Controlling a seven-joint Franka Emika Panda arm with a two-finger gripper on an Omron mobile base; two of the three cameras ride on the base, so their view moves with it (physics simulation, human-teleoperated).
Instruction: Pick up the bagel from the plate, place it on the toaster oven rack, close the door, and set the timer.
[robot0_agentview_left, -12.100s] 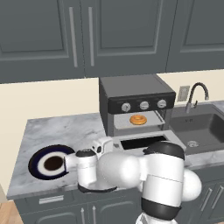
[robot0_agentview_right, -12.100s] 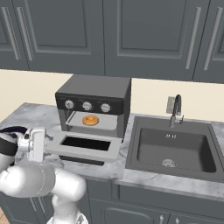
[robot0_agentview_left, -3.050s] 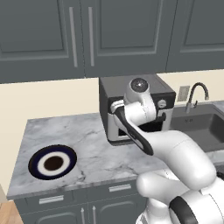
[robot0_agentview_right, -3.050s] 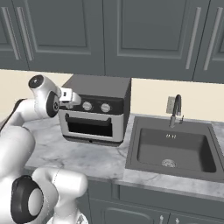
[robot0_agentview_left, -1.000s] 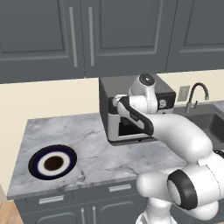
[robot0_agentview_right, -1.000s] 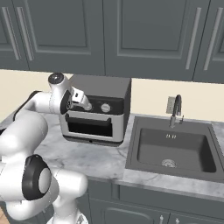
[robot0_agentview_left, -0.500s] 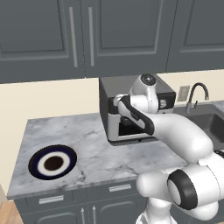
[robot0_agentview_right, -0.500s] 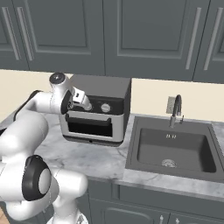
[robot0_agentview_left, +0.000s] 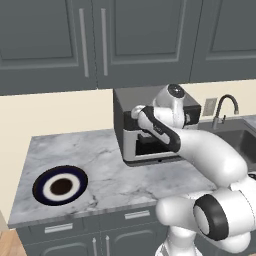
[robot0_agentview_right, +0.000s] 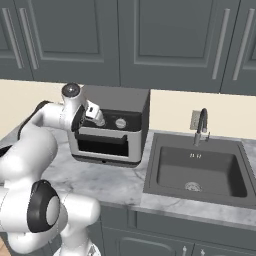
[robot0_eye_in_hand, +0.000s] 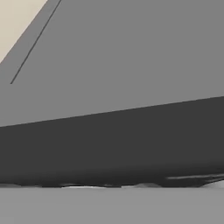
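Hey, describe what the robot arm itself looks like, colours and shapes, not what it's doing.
The arm is made of glossy white, rounded, tube-like segments joined by dark grey, disc-shaped joint caps, one large at the shoulder and a small one near the wrist. The claw is a small white and dark block. No cables are visible.

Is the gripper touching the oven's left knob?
Cannot tell. In the right base view the gripper is at the oven control panel, but no contact or gap shows plainly.

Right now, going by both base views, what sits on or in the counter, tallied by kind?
Plates: 1, the plate, with nothing on it
Toaster ovens: 1, the toaster oven, door shut
Sinks: 1, the sink
Faucets: 1, the faucet
Total: 4
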